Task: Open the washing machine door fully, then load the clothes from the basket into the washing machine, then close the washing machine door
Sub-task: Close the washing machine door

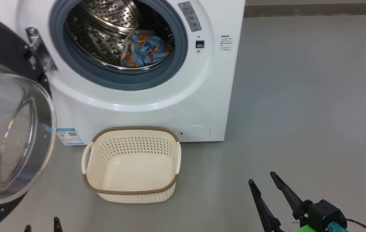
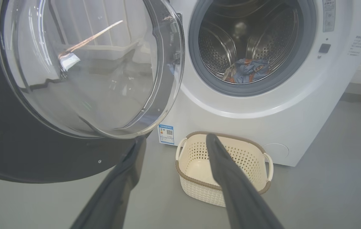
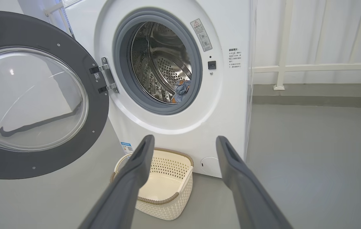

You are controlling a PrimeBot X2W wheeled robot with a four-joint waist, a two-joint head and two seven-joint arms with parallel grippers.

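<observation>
The clothes [image 1: 144,48] are seen inside the washing machine [image 1: 144,96], low in its steel drum, so the loading is judged to be done. The basket [image 1: 138,197] is set on the floor just in front of the washing machine, below its round opening, and nothing is seen in it. The washing machine door [image 1: 9,129] is swung wide open and is held by its hinge [image 1: 38,48] at the washing machine's left side. Shutting it is judged to be the one step not yet done. The left gripper [image 2: 176,140] is held out in front of the washing machine's left side, with its fingers spread apart and nothing between them. The door's lower edge is seen just ahead of its fingertips. The right gripper [image 1: 262,178] is held well out from the washing machine's right front corner, and it is spread apart and empty too. The door is judged to be nearer to the left gripper, so a push to the right, toward the washing machine's opening, would be called for from that side.
</observation>
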